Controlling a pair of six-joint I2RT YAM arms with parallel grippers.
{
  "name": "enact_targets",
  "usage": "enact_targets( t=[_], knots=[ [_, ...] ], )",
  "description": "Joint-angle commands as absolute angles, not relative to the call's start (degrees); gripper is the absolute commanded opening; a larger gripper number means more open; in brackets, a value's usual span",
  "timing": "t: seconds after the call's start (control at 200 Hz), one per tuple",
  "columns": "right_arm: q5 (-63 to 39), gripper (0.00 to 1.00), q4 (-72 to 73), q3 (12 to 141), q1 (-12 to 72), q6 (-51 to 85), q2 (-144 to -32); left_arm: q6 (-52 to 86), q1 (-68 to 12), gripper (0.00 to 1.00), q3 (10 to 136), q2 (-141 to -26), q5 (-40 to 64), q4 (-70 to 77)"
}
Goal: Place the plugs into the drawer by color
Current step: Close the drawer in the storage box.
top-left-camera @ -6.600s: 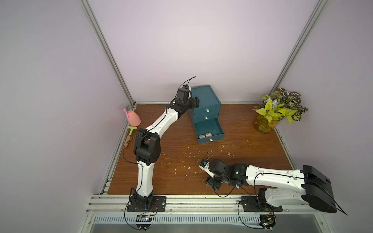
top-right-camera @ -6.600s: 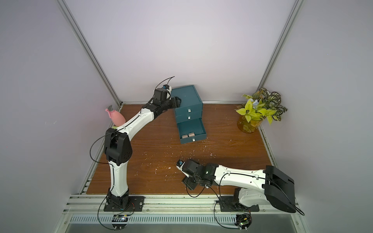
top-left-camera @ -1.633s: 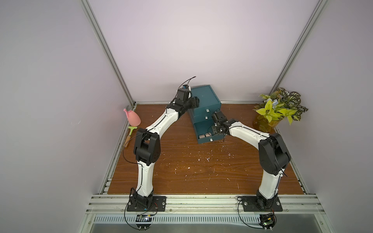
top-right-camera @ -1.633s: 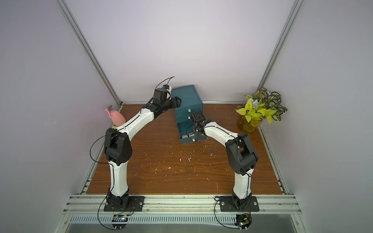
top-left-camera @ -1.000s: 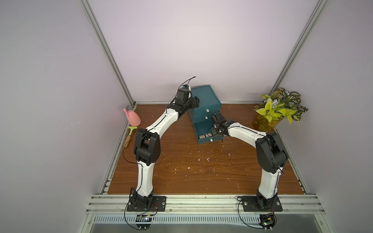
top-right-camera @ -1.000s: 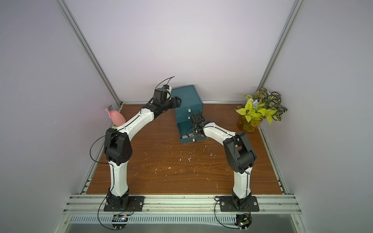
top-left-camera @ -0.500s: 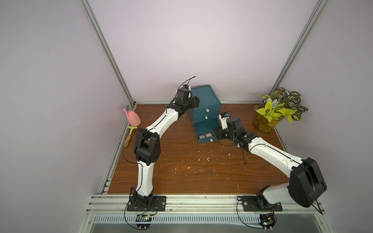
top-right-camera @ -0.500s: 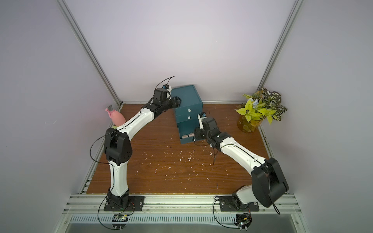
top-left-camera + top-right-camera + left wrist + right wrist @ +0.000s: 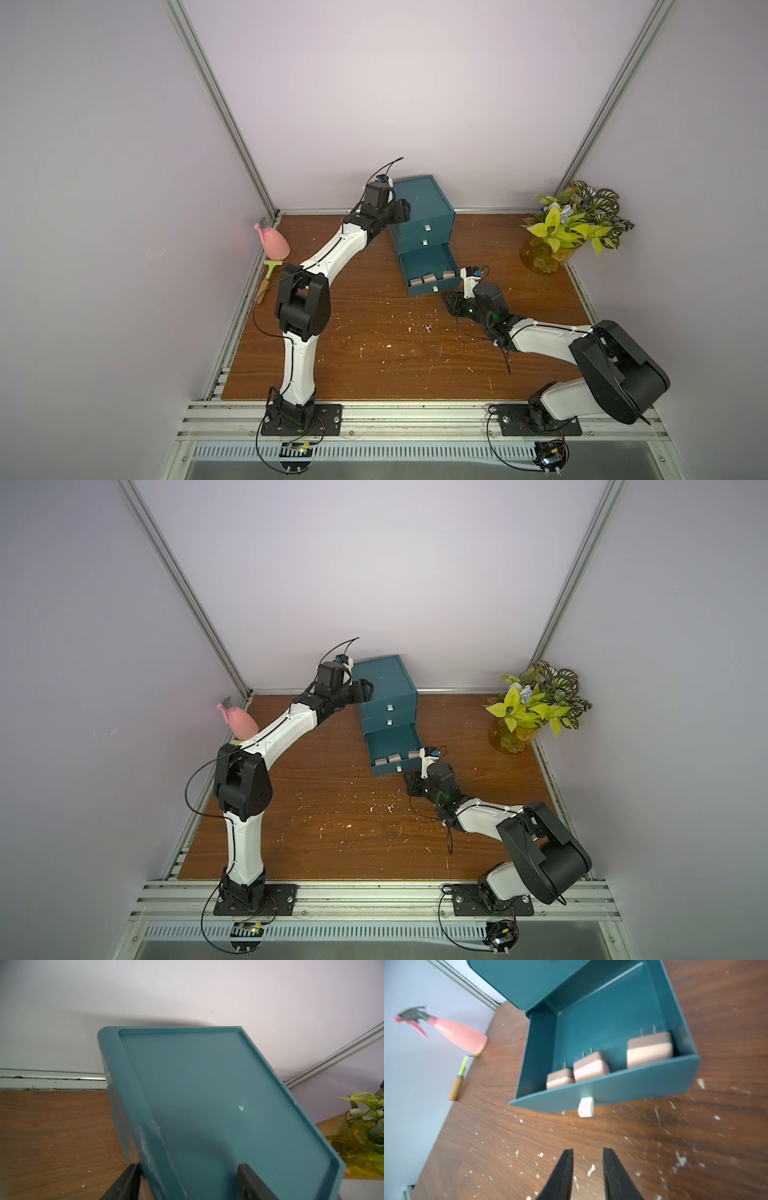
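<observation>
Before the drawer [image 9: 633, 1082] of beige plugs [image 9: 590, 1066], right gripper [image 9: 588, 1150] stands narrowly parted; left gripper [image 9: 188, 1165] spread astride its top.

Pale lilac walls [image 9: 374, 83], aluminium corner posts [image 9: 219, 104], speckled wooden tabletop [image 9: 374, 365].

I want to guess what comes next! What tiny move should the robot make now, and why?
Probably slide the right fingers forward to the white tab and push the bottom drawer shut: three beige plugs lie inside, those fingers are empty, and the left fingers straddle the chest.
</observation>
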State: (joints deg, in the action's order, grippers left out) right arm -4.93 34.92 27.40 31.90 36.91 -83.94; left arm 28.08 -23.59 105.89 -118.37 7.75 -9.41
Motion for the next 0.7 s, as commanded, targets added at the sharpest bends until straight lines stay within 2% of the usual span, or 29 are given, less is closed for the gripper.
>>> enact_targets(
  t=[0.0, 0.696],
  knots=[
    [-6.4, 0.31, 41.7, 29.3, 32.0, 38.1, -85.9, 27.2, -23.3, 0.68, 105.0, -120.6, 8.6, -12.9],
    [-6.9, 0.26, 44.7, 36.5, 31.7, 35.3, -96.3, 26.8, -23.4, 0.68, 105.1, -120.7, 8.1, -13.4]
  ],
)
